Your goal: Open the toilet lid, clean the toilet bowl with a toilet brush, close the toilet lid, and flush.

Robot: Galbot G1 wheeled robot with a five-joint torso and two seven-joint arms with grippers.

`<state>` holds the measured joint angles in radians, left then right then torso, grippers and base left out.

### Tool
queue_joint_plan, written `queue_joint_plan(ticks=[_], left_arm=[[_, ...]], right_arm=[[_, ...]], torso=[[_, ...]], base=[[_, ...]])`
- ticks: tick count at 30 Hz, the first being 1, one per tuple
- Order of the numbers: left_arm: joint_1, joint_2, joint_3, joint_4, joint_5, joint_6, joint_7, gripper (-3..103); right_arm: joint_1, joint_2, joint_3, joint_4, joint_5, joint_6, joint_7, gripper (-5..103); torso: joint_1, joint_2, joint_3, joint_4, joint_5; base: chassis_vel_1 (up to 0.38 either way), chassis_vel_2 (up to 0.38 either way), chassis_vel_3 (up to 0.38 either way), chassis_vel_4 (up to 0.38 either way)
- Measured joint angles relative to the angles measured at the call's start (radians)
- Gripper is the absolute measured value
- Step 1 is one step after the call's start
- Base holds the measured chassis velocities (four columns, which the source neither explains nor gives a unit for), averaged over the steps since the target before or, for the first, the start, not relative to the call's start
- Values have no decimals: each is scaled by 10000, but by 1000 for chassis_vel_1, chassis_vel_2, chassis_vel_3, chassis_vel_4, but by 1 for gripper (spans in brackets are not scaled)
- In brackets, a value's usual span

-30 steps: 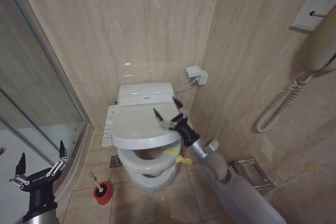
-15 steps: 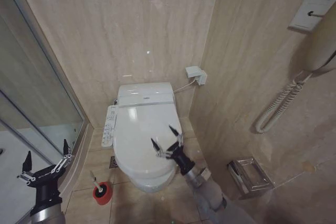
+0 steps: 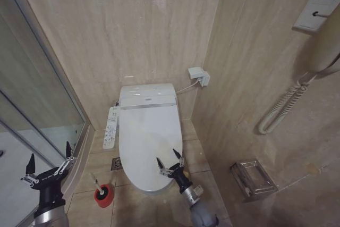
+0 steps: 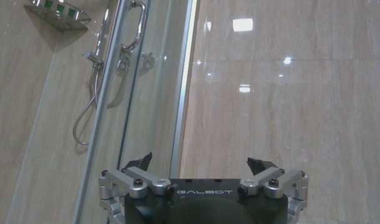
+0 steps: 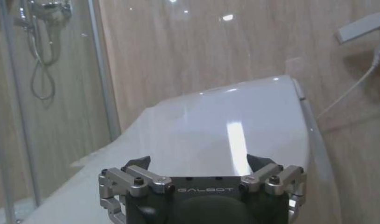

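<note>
The glossy white toilet lid [image 3: 147,142] lies flat and shut over the toilet bowl, hiding it. My right gripper [image 3: 168,159] is open at the lid's front right edge, its fingers pointing up with nothing between them. The right wrist view looks along the lid [image 5: 240,130] past the open right gripper [image 5: 199,161]. The toilet brush [image 3: 97,183] stands in its red holder cup [image 3: 104,195] on the floor left of the toilet. My left gripper [image 3: 49,157] is open and idle at the lower left by the shower glass, and also appears in its wrist view [image 4: 199,164].
A white button panel [image 3: 110,127] runs along the toilet's left side. The shower enclosure glass [image 3: 32,104] bounds the left. A metal paper holder [image 3: 252,178], a coiled cord [image 3: 281,107] and a wall socket [image 3: 198,74] sit on the right wall. A floor drain [image 3: 116,163] lies beside the bowl.
The lid came down from half raised to fully shut. My right gripper dropped and drew back toward me at the lid's front. The left arm barely shifted.
</note>
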<state>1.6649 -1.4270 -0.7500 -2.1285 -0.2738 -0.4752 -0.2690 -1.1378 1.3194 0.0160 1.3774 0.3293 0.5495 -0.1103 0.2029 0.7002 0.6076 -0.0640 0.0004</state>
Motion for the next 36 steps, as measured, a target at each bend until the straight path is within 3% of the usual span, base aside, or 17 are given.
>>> queue_joint_plan(ticks=[7, 11, 17, 22, 30, 36], left_arm=[[31, 73, -14, -50, 5, 0, 3, 100], [-5, 274, -111, -38, -100, 3, 4, 100], [-241, 636, -312, 145, -374, 81, 103, 100], [-744, 1134, -585, 507, -1042, 241, 805, 100], [-1442, 2312, -669, 937, -2514, 150, 3006, 100], [-1644, 2753, -584, 1210, -2655, 67, 3315, 100]], right_arm=[[-153, 276, 394, 270, 32, 59, -131, 100], [-659, 259, 976, 1493, 26, 355, -671, 100], [-1099, 220, 1603, 2799, 50, 328, -657, 100], [-1366, 329, 2271, 3681, 4, 135, -450, 100], [-1335, 435, 2771, 4090, 332, 60, -730, 100], [-1251, 499, 2743, 4011, 371, 44, -750, 100]], torso=[[0, -1, 1, 0, 0], [0, 0, 0, -1, 0], [0, -1, 0, -1, -1], [0, -1, 0, -2, -1], [-1, 0, 0, -1, -1], [-3, 0, -1, -3, 0]], base=[[0, 0, 0, 0], [0, 0, 0, 0], [0, 0, 0, 0], [0, 0, 0, 0], [0, 0, 0, 0], [-26, 36, 39, -38]])
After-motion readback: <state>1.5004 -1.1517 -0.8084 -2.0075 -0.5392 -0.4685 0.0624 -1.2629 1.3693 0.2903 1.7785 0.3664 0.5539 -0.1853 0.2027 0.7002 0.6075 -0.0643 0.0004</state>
